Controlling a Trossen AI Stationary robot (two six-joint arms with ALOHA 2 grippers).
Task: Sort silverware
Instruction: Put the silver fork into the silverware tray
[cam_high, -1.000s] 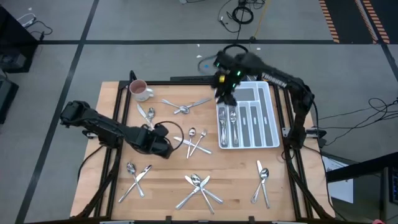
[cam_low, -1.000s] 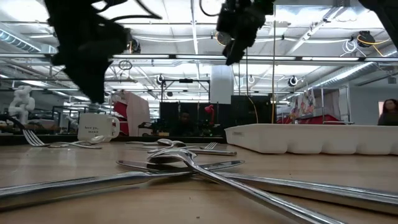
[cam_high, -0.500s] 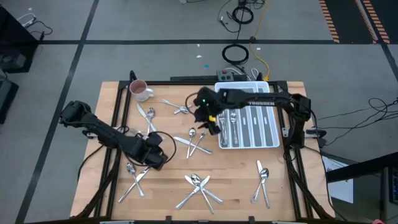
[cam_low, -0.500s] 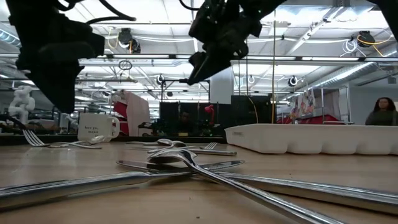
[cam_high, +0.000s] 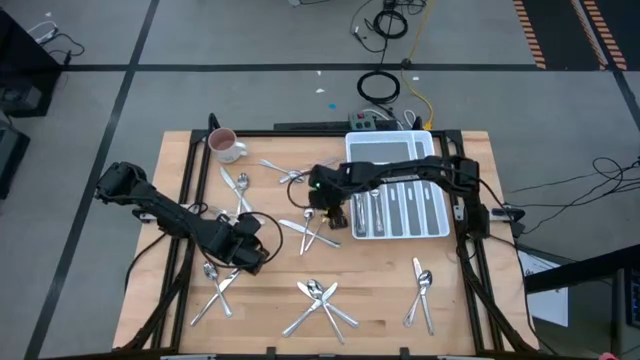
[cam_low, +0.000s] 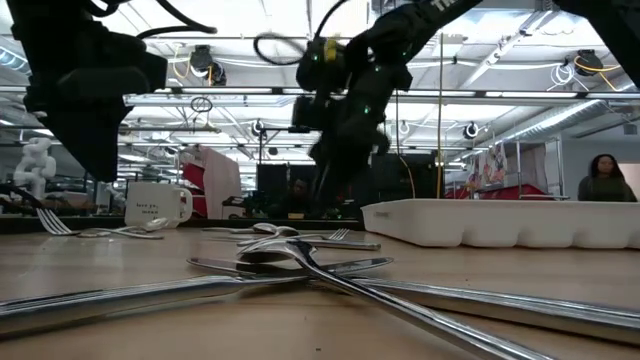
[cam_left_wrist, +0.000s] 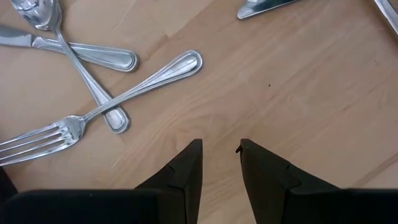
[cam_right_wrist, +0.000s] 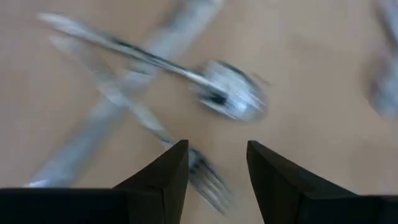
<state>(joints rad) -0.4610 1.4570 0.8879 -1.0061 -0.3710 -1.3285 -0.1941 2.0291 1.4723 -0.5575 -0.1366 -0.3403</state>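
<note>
Shiny forks, spoons and knives lie in small crossed heaps on the wooden table; several more lie in the white divided tray (cam_high: 400, 200). My right gripper (cam_high: 331, 212) is open, pointing down just above the middle heap (cam_high: 316, 228). In its wrist view its fingers (cam_right_wrist: 214, 149) stand over a fork (cam_right_wrist: 208, 177) and a spoon (cam_right_wrist: 233, 99) without touching them. My left gripper (cam_high: 250, 256) is open with a narrow gap. It hovers over bare wood (cam_left_wrist: 219, 149) beside a fork (cam_left_wrist: 93, 112), a spoon (cam_left_wrist: 68, 53) and a knife handle of the heap near the mug.
A white mug (cam_high: 225, 146) stands at the far-left corner. More heaps (cam_high: 236, 184) lie at the far middle (cam_high: 292, 172), at the near left, at the near middle (cam_high: 320, 300) and near right (cam_high: 420, 290). In the low view a person (cam_low: 603, 180) stands in the room behind.
My right gripper has swung from above the tray's far-left corner toward the table's left and near edge, coming down over the middle heap. My left gripper has shifted a little toward the near edge and then kept still. No silverware has moved.
</note>
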